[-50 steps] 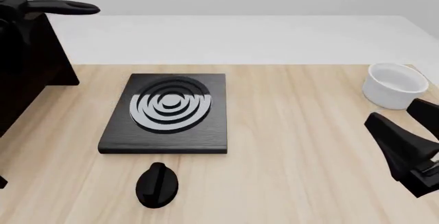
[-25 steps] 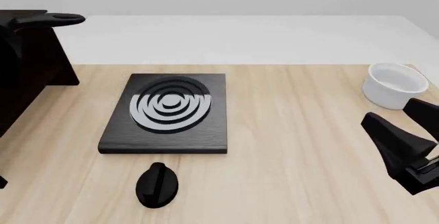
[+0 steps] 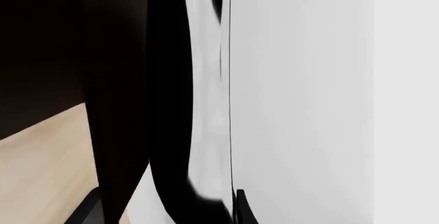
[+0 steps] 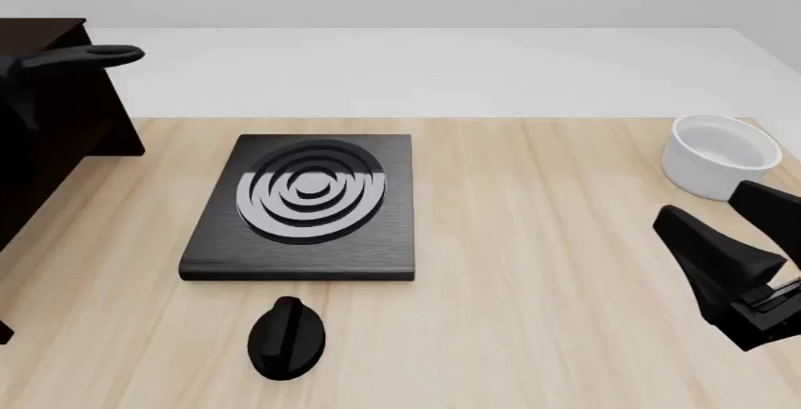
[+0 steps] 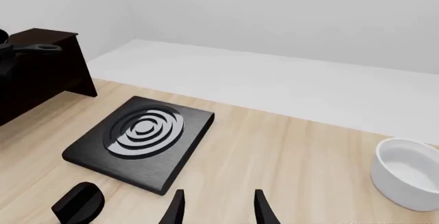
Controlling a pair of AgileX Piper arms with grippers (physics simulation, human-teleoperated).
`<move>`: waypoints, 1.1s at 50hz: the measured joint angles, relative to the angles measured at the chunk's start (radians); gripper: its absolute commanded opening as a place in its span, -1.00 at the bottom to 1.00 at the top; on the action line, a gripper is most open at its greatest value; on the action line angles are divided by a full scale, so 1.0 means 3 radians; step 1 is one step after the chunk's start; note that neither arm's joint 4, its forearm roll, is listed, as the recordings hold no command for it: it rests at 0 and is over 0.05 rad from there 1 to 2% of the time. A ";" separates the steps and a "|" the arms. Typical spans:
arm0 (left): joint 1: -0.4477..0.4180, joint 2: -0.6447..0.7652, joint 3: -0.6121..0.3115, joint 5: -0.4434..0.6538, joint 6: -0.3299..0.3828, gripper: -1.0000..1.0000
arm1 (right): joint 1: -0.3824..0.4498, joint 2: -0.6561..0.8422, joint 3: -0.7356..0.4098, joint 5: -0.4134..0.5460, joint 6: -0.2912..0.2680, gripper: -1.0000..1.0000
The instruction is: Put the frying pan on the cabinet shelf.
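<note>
the frying pan [image 4: 78,55] is at the far left, over the cabinet shelf [image 4: 44,26]; only its long handle shows clearly in the front view, pointing right past the cabinet's edge. whether the pan body already rests on the shelf cannot be told. the left pincer shows only partly at the left edge of the front view, and the left wrist view shows only dark blurred shapes at close range, so its state cannot be told.

step in hand, as judged: seat the pan on the shelf.
- lower it level until the base bears fully on the shelf top.
- keep the pan body inboard of the shelf edge; the overhanging handle could tip it.
- release only once it sits flat, then withdraw clear of the handle.

the right pincer [image 5: 218,208] hangs with fingers apart, holding nothing, over the near right of the surface [image 4: 538,221], near the white bowl [image 4: 722,155].
</note>
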 measured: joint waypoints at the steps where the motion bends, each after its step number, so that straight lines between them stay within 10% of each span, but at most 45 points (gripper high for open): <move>1: 0.0003 0.0001 0.0007 -0.0011 -0.0004 -1.00 | 0.0000 0.0003 0.0000 0.0000 0.0002 1.00; 6: 0.0019 0.0013 0.0033 -0.0057 -0.0020 -1.00 | 0.0002 0.0017 0.0000 -0.0003 0.0005 1.00; 7: 0.0023 0.0018 0.0037 -0.0066 -0.0022 1.00 | 0.0002 0.0019 0.0000 -0.0003 0.0006 1.00; 55: -0.0168 -0.0395 0.0412 -0.0148 0.0206 1.00 | -0.0027 0.0015 0.0005 0.0009 0.0085 1.00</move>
